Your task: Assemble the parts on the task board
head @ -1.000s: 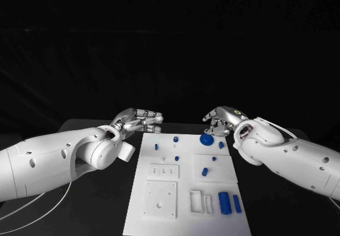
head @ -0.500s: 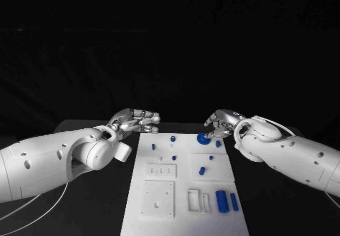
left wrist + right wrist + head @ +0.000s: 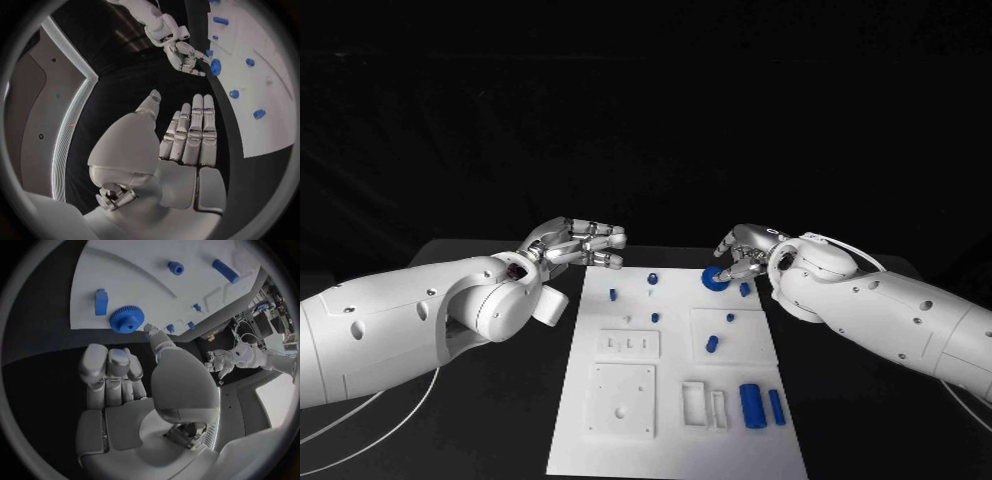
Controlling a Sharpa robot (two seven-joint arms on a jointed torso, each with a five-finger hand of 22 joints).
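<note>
A white, matte task board (image 3: 678, 400) lies lengthwise on the black table (image 3: 488, 400), a long flat plate carrying raised square panels, slotted white blocks and a scatter of small glossy blue parts. At its far right corner sits a blue gear (image 3: 715, 281), a round toothed wheel with a raised hub and a centre hole, its fine ridged rim plain in the right wrist view (image 3: 127, 319). Just beside it stands a small blue rectangular block (image 3: 744, 290), and nearer the middle of the board are short blue pegs (image 3: 652, 318) standing upright and a slanted blue pin (image 3: 711, 344). Two blue cylinders (image 3: 762, 405), one thick and one slim, lie side by side near the board's near right edge.

The right hand (image 3: 744, 252), silver metal with segmented fingers, hovers at the gear: the thumb tip (image 3: 150, 330) reaches to the gear's toothed edge while the other fingers (image 3: 109, 367) are curled in above the dark table just off the board. Whether it actually pinches the gear cannot be told from these views.

The left hand (image 3: 581, 243) holds nothing; it hangs over the table just off the board's far left corner, fingers (image 3: 194, 130) straight and pressed side by side, thumb set apart.
</note>
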